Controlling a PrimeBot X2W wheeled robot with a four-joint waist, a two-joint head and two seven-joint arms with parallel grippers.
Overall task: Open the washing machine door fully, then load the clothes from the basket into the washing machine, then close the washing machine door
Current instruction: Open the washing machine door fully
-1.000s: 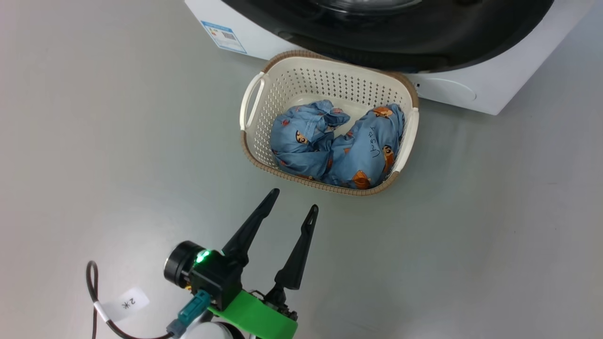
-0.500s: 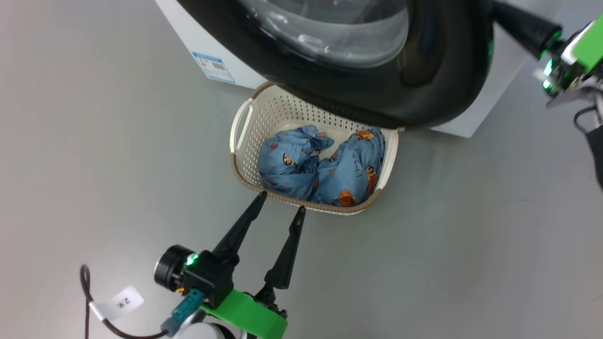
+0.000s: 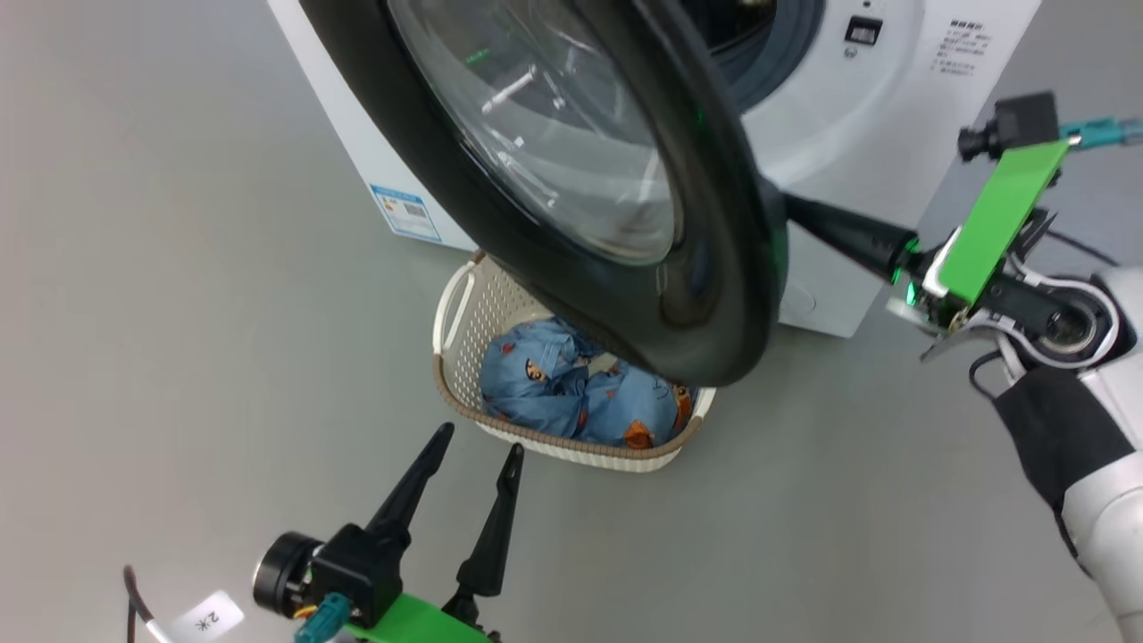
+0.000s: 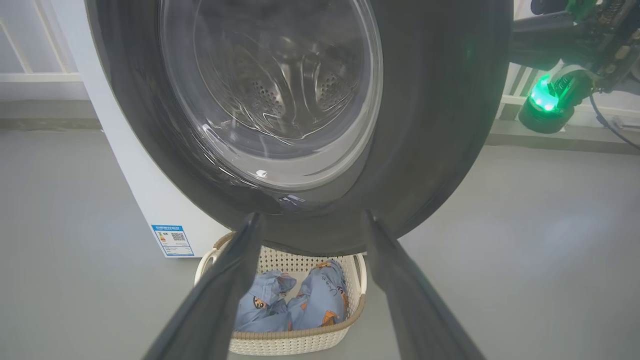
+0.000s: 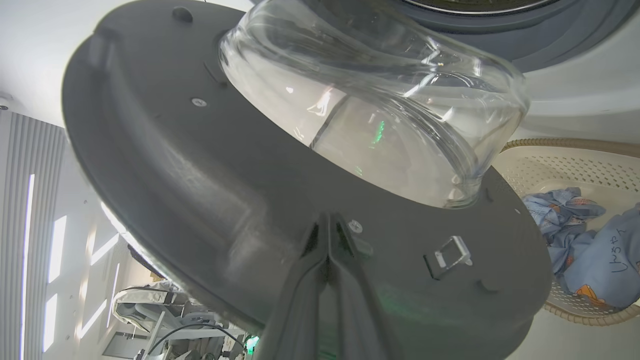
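The white washing machine [image 3: 839, 116] stands at the top, its black-rimmed door [image 3: 714, 268] swung partway out over the basket [image 3: 571, 451]. Two light-blue clothes [image 3: 554, 393] lie in the basket, partly hidden by the door. My right gripper [image 3: 795, 214] reaches behind the door's free edge. In the right wrist view it [image 5: 328, 220] is shut, tips pressed on the door's grey inner face [image 5: 200, 175] below the glass bowl [image 5: 380, 115]. My left gripper [image 3: 478, 442] is open, empty, just in front of the basket. In its own view it [image 4: 311, 217] faces the door [image 4: 440, 125], above the basket [image 4: 295, 345] and clothes [image 4: 300, 305].
Grey floor [image 3: 179, 313] lies all around. A blue label sticker [image 3: 406, 212] marks the machine's side. The grey gasket and drum opening [image 3: 759, 36] show behind the door. A metal latch [image 5: 447, 255] sits on the door's inner face. A low wall ledge [image 4: 40, 77] runs behind the machine.
The head camera has tilted up. The door has swung further out from the machine, with my right gripper coming into view behind its edge. My left gripper stays open near the basket.
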